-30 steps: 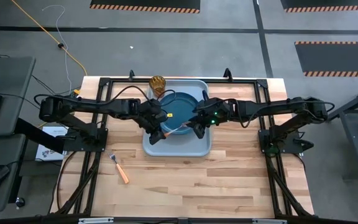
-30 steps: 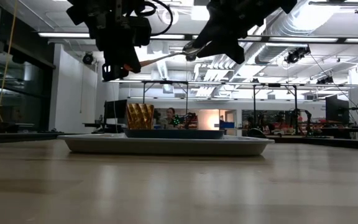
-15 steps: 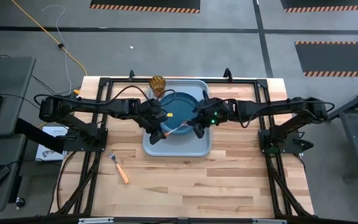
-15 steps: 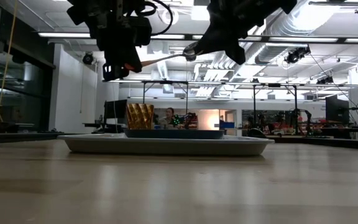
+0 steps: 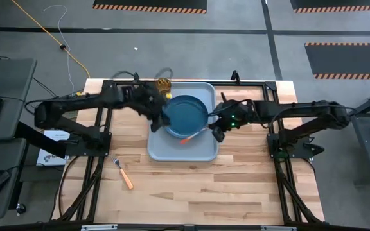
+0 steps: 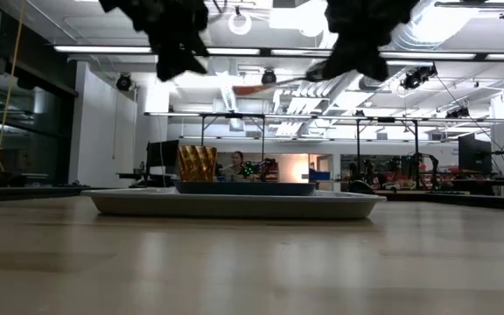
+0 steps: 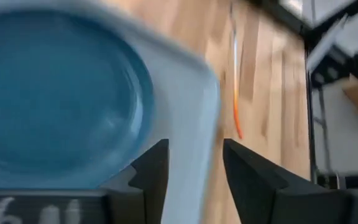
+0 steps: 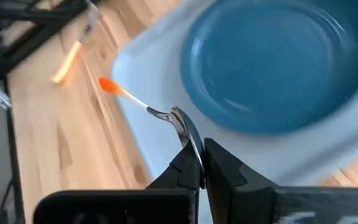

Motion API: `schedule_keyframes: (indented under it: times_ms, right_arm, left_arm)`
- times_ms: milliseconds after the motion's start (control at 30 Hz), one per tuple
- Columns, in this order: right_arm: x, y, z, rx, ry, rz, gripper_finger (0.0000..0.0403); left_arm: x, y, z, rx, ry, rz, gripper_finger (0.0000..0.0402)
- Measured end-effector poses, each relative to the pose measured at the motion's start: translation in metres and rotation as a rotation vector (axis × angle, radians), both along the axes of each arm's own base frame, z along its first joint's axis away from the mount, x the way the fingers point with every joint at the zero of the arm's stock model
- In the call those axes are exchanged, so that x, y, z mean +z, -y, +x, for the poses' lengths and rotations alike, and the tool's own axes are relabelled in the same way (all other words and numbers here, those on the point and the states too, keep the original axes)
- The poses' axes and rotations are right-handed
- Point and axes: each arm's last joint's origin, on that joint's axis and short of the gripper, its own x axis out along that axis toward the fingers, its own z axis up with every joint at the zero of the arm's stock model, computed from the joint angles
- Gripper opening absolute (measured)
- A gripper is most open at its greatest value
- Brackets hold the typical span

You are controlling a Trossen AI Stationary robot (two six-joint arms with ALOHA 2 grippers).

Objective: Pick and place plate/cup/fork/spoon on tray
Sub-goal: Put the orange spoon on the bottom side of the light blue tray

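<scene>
1. Spoon (image 8: 178,122) pinched by its metal bowl in right gripper (image 8: 201,163), fingers clamped tight on it; orange handle reaching inward over tray (image 8: 166,149), clear of plate.
2. Right gripper (image 5: 216,131) up in the air at right side of tray (image 5: 172,153), beside plate rim; spoon (image 5: 194,135) carried above tray surface, not resting on it.
3. Left gripper (image 7: 194,177) fingers parted with a clear gap, holding nothing; plate (image 7: 55,99) and tray rim (image 7: 191,124) under it.
4. Left gripper (image 5: 159,112) hanging over left edge of plate (image 5: 186,115), near cup.
5. Plate flat inside tray, toward its far half; plate (image 6: 243,187) and tray (image 6: 234,203) low on table in level view.
6. Cup (image 5: 163,85) upright at far-left corner of tray, just outside plate; cup (image 6: 197,164) visible standing behind plate rim.
7. Fork (image 5: 123,173) lying on bare table (image 5: 236,192), near-left of tray, well apart from it, untouched; fork (image 7: 235,93) also seen past tray edge.
</scene>
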Motion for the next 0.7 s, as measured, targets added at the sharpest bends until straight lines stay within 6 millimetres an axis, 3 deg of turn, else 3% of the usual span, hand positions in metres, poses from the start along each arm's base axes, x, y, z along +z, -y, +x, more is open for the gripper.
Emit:
schedule_keyframes:
  times_ms: [200,367,500,700]
  right_arm:
    - [0.001,-0.012,-0.016,-0.036,-0.072,0.049,0.0001]
    - [-0.03,-0.03,-0.018,-0.108,-0.076,0.146,0.0]
    - [-0.063,-0.045,-0.014,-0.219,0.089,0.315,0.0]
    - [-0.1,-0.056,-0.008,-0.466,0.259,0.493,0.0]
  left_arm:
    - [0.058,-0.015,-0.024,0.081,0.182,0.224,0.0153]
    - [0.087,-0.009,-0.049,0.147,0.321,0.317,0.0153]
    - [0.104,-0.001,-0.067,0.185,0.442,0.366,0.0153]
    - [0.1,0.01,-0.083,0.248,0.678,0.376,0.0154]
